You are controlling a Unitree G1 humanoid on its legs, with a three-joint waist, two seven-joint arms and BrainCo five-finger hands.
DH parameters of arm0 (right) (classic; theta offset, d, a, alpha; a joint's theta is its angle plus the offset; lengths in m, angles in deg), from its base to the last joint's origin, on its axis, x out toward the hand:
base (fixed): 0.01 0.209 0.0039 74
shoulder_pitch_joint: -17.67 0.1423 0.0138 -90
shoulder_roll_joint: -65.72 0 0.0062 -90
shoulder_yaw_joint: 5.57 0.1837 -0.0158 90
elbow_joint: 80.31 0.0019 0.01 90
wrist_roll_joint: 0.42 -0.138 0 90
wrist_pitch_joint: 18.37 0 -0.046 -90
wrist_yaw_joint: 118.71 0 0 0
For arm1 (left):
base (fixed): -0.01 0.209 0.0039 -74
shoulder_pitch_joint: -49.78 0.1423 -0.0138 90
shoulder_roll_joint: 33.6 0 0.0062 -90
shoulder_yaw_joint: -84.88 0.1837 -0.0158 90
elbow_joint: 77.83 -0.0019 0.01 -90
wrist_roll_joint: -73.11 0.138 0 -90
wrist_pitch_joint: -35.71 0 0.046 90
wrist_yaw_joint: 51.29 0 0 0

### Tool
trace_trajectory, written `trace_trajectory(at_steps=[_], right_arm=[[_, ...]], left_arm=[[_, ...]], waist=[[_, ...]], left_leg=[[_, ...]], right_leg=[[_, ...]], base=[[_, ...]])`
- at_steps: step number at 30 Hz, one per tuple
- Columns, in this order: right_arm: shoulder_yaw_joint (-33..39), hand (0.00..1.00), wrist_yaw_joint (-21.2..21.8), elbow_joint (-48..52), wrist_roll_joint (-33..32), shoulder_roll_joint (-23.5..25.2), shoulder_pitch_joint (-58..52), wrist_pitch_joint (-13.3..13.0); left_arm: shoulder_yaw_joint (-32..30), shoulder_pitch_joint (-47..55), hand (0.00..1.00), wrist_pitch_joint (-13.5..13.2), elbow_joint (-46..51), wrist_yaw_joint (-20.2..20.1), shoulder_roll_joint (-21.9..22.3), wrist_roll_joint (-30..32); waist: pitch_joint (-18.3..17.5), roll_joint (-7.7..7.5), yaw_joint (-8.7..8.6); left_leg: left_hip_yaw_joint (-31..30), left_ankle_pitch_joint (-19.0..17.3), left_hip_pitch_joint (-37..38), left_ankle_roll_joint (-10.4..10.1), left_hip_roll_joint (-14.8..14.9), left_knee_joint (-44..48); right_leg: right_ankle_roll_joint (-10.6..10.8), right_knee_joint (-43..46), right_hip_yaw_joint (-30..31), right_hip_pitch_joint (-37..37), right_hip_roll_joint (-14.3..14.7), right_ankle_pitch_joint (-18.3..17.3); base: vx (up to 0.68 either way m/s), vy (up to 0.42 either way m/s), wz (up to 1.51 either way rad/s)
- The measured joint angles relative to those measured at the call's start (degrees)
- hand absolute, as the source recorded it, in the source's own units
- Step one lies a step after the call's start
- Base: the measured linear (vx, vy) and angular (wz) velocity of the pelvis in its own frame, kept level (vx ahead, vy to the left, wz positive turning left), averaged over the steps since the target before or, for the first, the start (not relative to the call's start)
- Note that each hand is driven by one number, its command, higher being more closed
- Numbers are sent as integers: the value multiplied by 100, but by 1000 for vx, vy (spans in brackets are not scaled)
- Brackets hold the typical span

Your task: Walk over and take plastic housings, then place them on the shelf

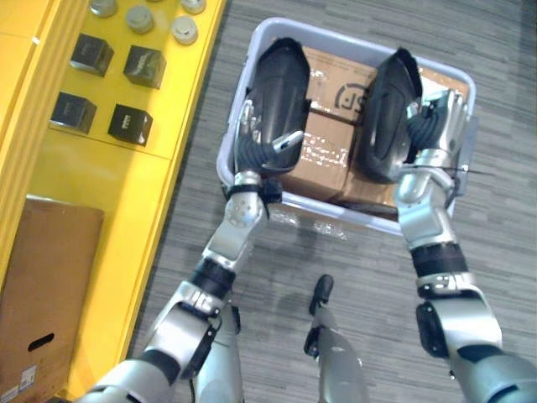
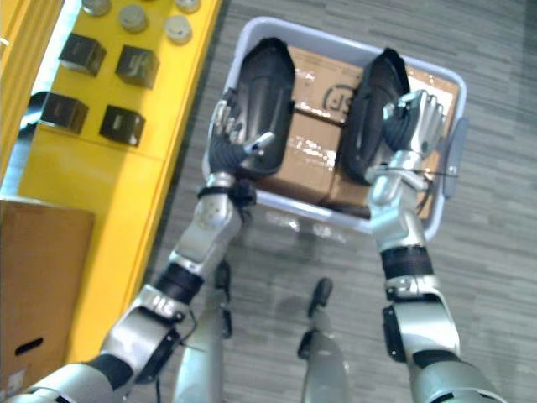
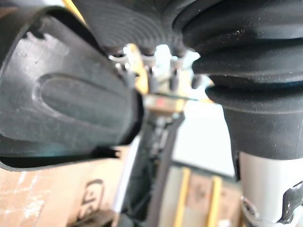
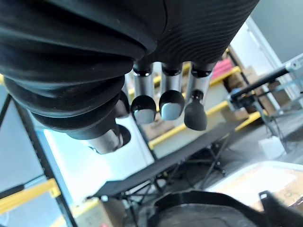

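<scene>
L robot hand open over L housing; R robot hand, fingers straight, against R housing; both in bin.

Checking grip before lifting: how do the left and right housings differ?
The left housing is under the open left hand, thumb spread; the right housing has the right hand beside it, fingers uncurled. The left housing is at the bin's left side, the right housing at its right. Both are black.

Cardboard boxes half hidden beneath left housing and right housing
</scene>
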Motion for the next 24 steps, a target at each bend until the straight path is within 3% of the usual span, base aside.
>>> trace_trajectory(at_steps=[3,9,10,14,19,24], right_arm=[[-7,100,3,-43,-4,148,68,-2],[-24,100,21,-351,-76,189,380,-24],[-24,0,30,-422,-123,193,393,-27],[5,0,41,-732,-319,326,419,-27],[653,0,-113,-819,-1244,663,420,-37],[1632,0,-427,-923,-2146,759,469,-77]], left_arm=[[-9,-639,0,196,-859,-7,-46,-5],[-66,-1087,0,210,-927,-8,-178,-4],[-67,-1099,0,210,-927,-8,-178,-6],[-67,-1102,0,208,-924,-8,-187,-6],[-63,-1103,0,212,-751,102,-182,93],[48,-894,0,199,453,459,-89,742]], waist=[[-54,-102,-90],[-55,-109,-160],[-55,-110,-161],[-54,-112,-167],[-54,-112,-141],[-52,-115,-124]], left_leg=[[-1,2,-31,0,-2,16],[31,-7,-156,-3,24,114],[32,-8,-169,-4,26,116],[34,-8,-202,-4,29,137],[36,-8,-215,-3,28,140],[33,-7,-317,-2,26,140]], right_leg=[[-5,46,11,-50,-7,5],[-11,156,107,-220,-1,11],[-11,170,114,-243,0,10],[-15,183,126,-282,0,12],[-24,189,133,-306,-2,6],[-25,208,129,-416,-6,7]], base=[[1,-5,-1],[0,-15,-6],[0,0,0],[0,0,0],[0,0,0],[0,0,0]])
